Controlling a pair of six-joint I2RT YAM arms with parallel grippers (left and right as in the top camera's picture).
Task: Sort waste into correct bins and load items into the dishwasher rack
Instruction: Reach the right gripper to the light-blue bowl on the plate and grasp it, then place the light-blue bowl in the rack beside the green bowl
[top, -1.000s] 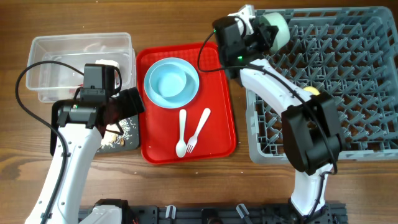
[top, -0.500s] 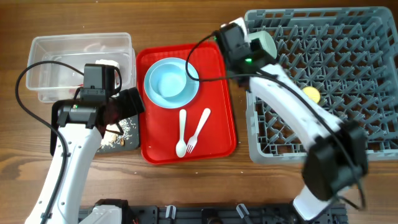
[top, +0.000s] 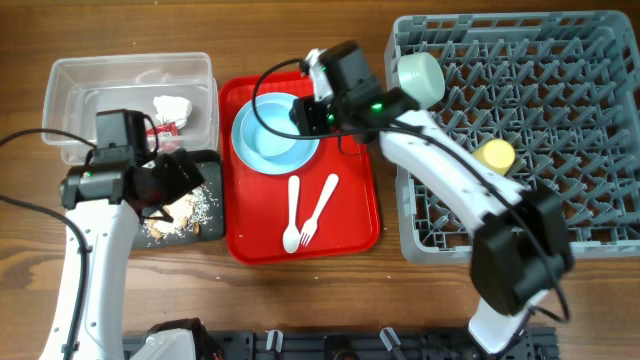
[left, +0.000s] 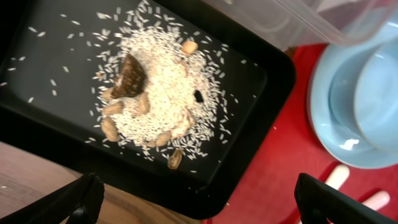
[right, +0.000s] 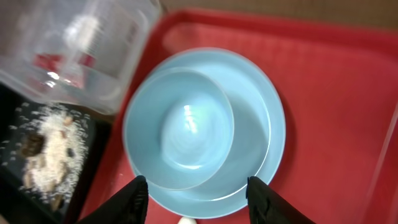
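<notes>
The pale blue plate (top: 275, 135) with a small pale blue bowl (top: 282, 130) on it sits at the back of the red tray (top: 350, 215). My right gripper (top: 306, 114) hovers over them, open and empty; its wrist view shows the bowl (right: 180, 127) and plate (right: 264, 121) between the open fingers (right: 198, 199). My left gripper (top: 180, 175) is open and empty above the black tray (top: 212, 162) of food scraps (top: 180, 212), which also show in the left wrist view (left: 152, 93). The tissue (top: 172, 107) and red wrapper (top: 160, 131) lie in the clear tub (top: 75, 85). The mint-green bowl (top: 421, 76) and yellow cup (top: 493, 154) sit in the grey rack (top: 590, 130).
A white spoon (top: 292, 215) and fork (top: 320, 208) lie on the red tray in front of the plate. The clear tub's corner (left: 311, 18) stands just behind the black tray (left: 37, 93). Bare wood lies along the front edge.
My right arm swung left from the rack to over the plate, with the mint-green bowl left in the rack. My left arm drew back left, uncovering the tissue and scraps.
</notes>
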